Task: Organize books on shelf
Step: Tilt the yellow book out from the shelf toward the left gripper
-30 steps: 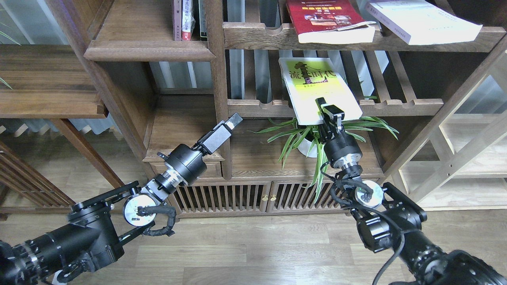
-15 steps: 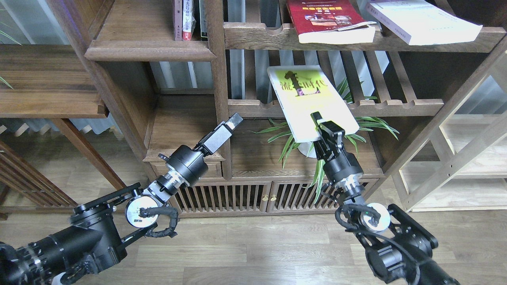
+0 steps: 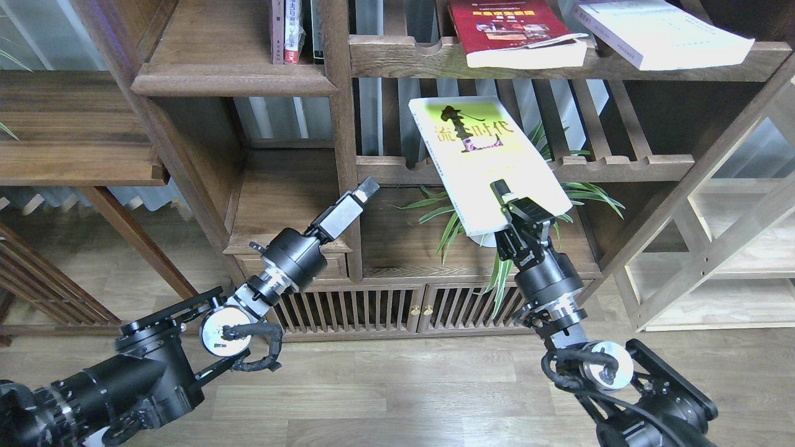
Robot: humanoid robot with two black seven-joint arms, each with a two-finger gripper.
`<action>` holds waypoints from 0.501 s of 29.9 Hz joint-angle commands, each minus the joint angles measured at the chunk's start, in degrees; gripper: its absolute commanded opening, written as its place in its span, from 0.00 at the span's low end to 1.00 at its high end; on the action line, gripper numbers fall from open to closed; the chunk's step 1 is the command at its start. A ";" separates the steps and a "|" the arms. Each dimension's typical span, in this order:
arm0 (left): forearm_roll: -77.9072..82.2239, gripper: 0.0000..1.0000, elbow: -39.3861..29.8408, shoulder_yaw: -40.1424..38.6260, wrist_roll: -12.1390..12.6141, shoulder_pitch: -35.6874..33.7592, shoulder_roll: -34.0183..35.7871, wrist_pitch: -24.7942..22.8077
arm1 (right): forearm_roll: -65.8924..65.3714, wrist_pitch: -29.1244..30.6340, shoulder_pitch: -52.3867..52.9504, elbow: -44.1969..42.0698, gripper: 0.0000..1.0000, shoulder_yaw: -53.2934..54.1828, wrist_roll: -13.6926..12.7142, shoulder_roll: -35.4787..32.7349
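The yellow-green book (image 3: 481, 155) with golden-orange Chinese characters hangs tilted in the air in front of the lower slatted rack (image 3: 621, 166). My right gripper (image 3: 510, 202) is shut on its near bottom edge. The red book (image 3: 506, 28) and the white book (image 3: 661, 31) lie flat on the upper slatted rack. The solid plank shelf (image 3: 233, 81) with a moulded front edge is at the upper left and holds thin upright volumes (image 3: 292, 31). My left gripper (image 3: 363, 191) is empty by the upright post; its fingers look like one block.
A potted spider plant (image 3: 475, 233) stands right under the held book. A low cabinet with slatted doors (image 3: 372, 310) is below. A vertical post (image 3: 338, 124) separates the plank shelf from the racks. A light wooden frame (image 3: 714, 248) stands at the right.
My right gripper has drawn the yellow-green book off the lower slatted rack, toward me and to the left, tilting it more. The left arm has barely moved.
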 commanded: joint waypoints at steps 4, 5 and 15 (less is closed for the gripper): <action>-0.45 0.99 -0.06 -2.09 1.98 -0.07 -2.46 0.00 | -0.40 -0.02 -0.02 1.85 0.08 -3.12 0.10 0.51; -0.54 0.99 -0.06 -2.26 2.77 0.10 -2.64 0.00 | -0.58 -0.02 -0.02 1.85 0.08 -3.56 0.10 0.60; -2.03 0.99 -0.06 -2.88 10.67 1.69 -2.46 0.00 | -1.72 -0.02 -0.20 1.93 0.12 -4.88 0.10 0.78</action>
